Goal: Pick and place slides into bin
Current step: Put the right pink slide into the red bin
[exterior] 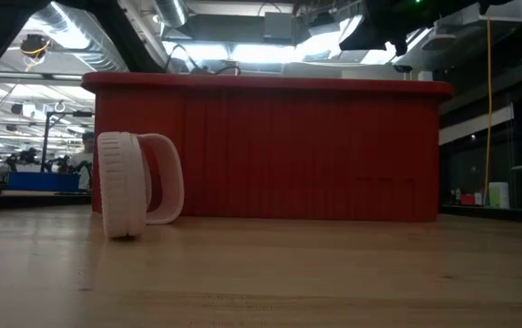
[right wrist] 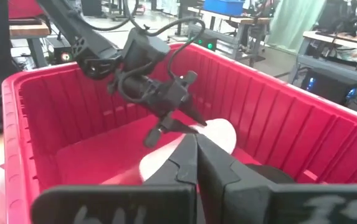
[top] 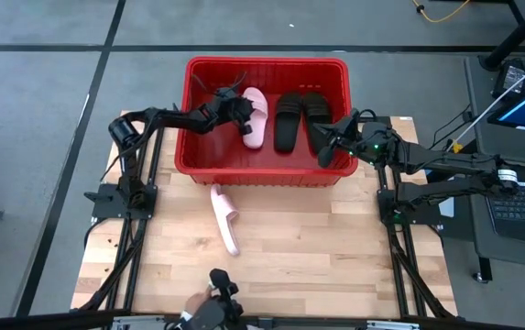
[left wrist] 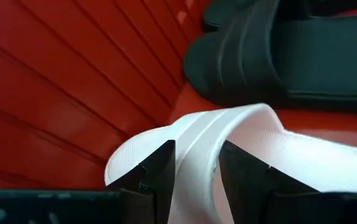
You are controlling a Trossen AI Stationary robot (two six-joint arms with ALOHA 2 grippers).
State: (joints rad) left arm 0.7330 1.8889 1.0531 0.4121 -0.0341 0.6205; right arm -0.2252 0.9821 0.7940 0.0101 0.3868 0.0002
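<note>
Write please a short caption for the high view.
Left gripper over pink slide in red bin; second pink slide lies on table.

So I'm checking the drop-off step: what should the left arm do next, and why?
Probably lift the left gripper straight up out of the bin. Its fingers stand apart on either side of the pink slide's strap, and that slide already lies inside beside the two black slides. One pink slide remains on the table. The right gripper waits shut at the bin's right end.
</note>
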